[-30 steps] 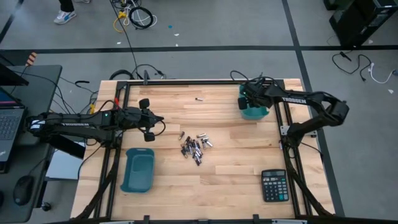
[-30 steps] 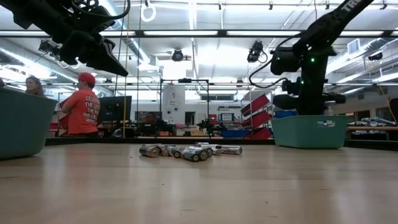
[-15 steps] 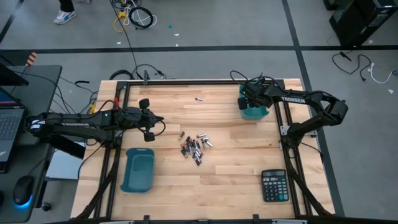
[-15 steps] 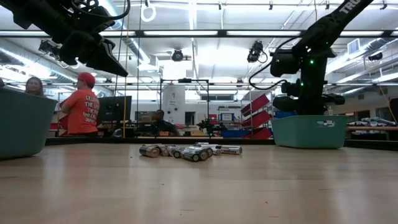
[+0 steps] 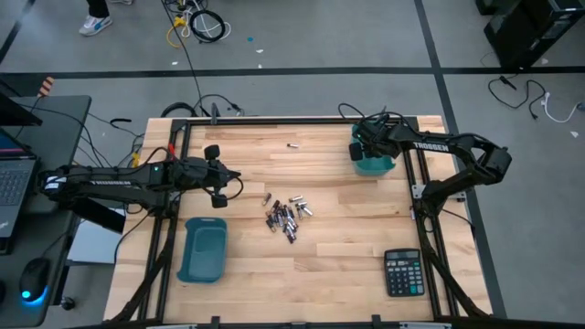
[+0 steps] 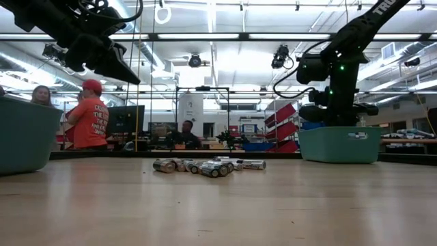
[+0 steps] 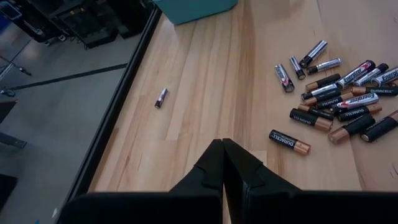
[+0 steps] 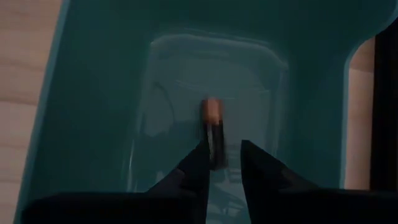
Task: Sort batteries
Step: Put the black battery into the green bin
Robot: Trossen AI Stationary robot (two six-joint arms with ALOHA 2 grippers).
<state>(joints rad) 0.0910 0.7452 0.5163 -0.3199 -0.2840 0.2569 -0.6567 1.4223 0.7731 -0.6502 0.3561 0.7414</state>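
Right end effector (image 8: 221,163) hangs inside the far teal bin (image 5: 373,164), fingers parted around a battery (image 8: 212,127) that looks just let go, so this cell is likely sorted there. Beyond it in the wrist view shows only the bin's floor. Left end effector (image 7: 222,163), clenched and empty, waits over the counter (image 5: 347,265) near the battery pile (image 5: 287,217). One stray cell (image 5: 292,145) lies farther back.

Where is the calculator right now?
In the high view the black calculator lies flat near the table's front right corner, apart from the battery pile at the middle.
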